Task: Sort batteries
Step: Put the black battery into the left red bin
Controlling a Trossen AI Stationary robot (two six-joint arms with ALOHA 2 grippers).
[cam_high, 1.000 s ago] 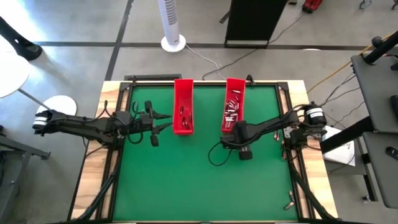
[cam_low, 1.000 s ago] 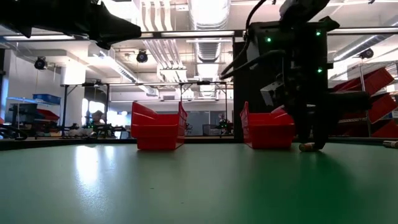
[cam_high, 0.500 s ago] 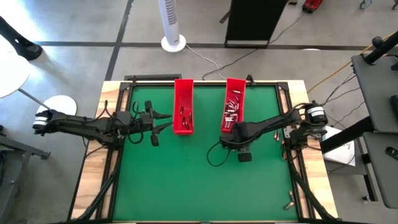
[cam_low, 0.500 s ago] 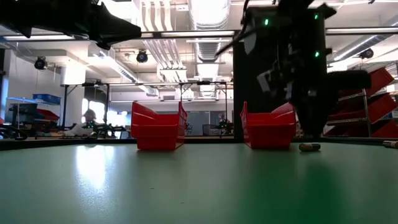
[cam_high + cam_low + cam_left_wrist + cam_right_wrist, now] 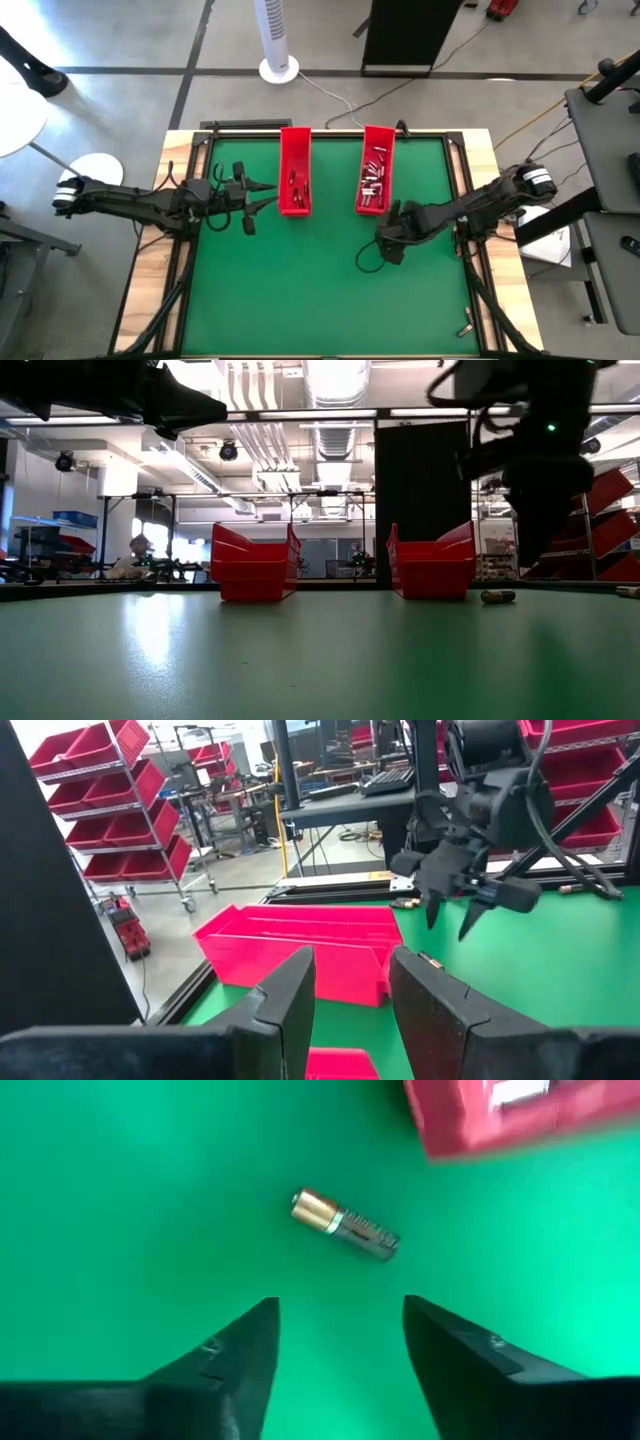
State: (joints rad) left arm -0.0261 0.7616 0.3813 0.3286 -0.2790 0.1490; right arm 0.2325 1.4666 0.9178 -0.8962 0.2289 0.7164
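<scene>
A loose battery (image 5: pixel 345 1226), hard, smooth and likely to roll, lies beside the right tray (image 5: pixel 375 170); the right hand (image 5: pixel 340 1335), fingers apart, is best closed across its middle. The left hand (image 5: pixel 350 1005), also apart, is parked near the left tray (image 5: pixel 294 170).

- Two trays sit side by side at the table's back — left tray (image 5: pixel 294 185), right tray (image 5: pixel 375 180).
- One battery (image 5: pixel 345 1225) lies on the table (image 5: pixel 300 290), near the right tray.

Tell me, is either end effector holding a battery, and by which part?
Nothing held. Right end effector is open above a loose battery on the mat; left end effector is open, empty.
</scene>
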